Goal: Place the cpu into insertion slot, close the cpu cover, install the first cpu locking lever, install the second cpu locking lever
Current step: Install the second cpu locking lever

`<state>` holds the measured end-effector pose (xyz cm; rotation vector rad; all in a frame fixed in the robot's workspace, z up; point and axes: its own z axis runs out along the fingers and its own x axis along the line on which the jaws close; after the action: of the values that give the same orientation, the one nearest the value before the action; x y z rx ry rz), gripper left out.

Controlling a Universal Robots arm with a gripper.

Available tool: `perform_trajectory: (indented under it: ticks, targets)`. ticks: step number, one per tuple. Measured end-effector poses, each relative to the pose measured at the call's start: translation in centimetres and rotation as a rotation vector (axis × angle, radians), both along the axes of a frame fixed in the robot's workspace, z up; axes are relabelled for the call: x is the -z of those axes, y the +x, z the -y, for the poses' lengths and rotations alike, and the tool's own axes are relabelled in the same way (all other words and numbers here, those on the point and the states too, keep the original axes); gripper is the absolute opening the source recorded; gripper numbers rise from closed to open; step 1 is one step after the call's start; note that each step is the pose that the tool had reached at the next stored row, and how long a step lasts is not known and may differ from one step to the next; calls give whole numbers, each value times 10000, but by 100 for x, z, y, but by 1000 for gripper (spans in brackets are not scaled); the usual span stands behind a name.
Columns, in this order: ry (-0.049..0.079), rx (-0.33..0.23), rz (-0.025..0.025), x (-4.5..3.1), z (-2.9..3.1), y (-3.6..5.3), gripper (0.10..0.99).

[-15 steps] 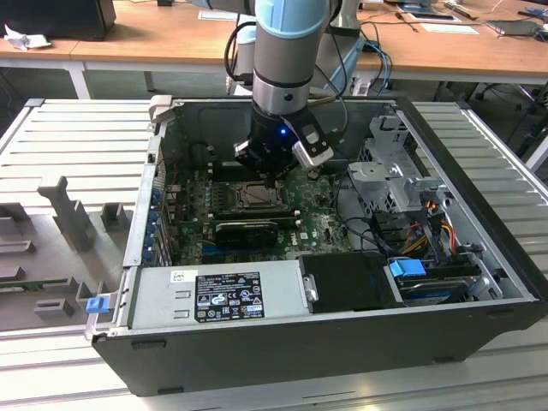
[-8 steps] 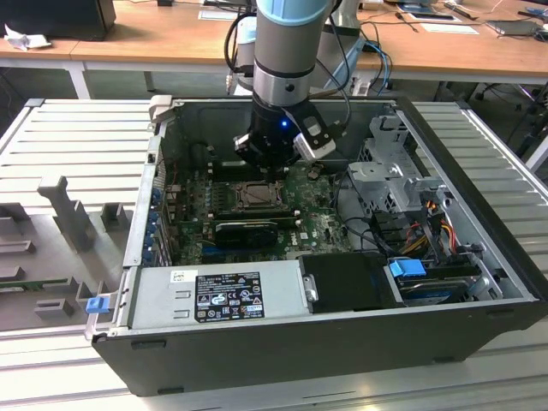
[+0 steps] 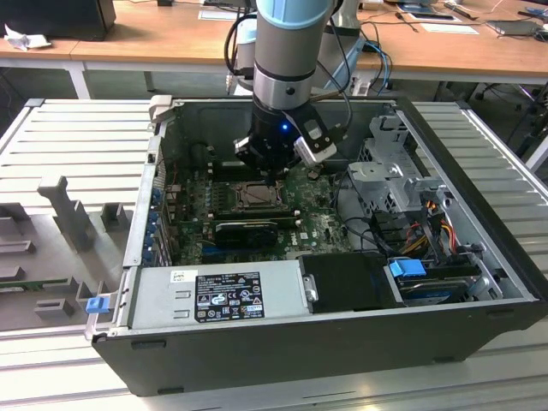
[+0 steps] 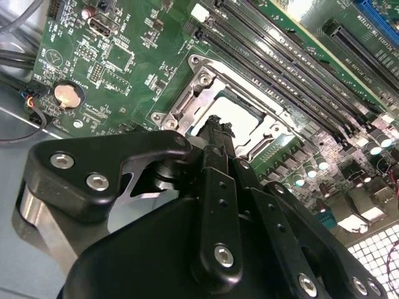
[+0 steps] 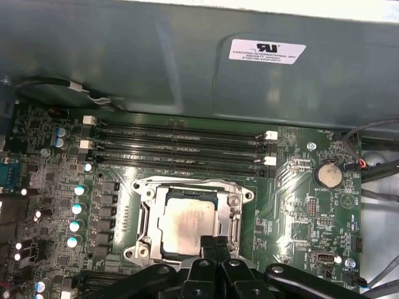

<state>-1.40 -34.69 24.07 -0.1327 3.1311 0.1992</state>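
The hand (image 3: 276, 178) hangs low inside the open case (image 3: 257, 360), its tips at the right edge of the slot (image 5: 190, 218) in the middle of the board (image 5: 293, 205). In both wrist views the fingers (image 4: 215, 134) are drawn tight together with nothing between them, their tip resting at or just above the edge of the socket frame; whether it actually touches I cannot tell.

The cpu (image 5: 187, 225) already lies flat in the slot, its pale metal top showing through the window of the cover (image 5: 234, 208), which looks folded down over it. I cannot make out the locking levers well enough to say whether either is latched.

The risks here are, I judge, mostly about aim and force. The closed fingertip is narrow and sits close to the chip and the frame: if it presses off the lever and onto the cover or the cpu, it could scratch the lid or load the pins below. A slip sideways would carry it toward the memory slots (image 5: 181, 146) on the far side or the small capacitors (image 5: 78, 208) to the left of the socket
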Motion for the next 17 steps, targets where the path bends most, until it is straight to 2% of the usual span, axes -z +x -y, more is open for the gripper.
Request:
perform_trajectory:
  ticks: [17]
  targets:
    - [-3, -1, -1, 16, 91, 0, 106]
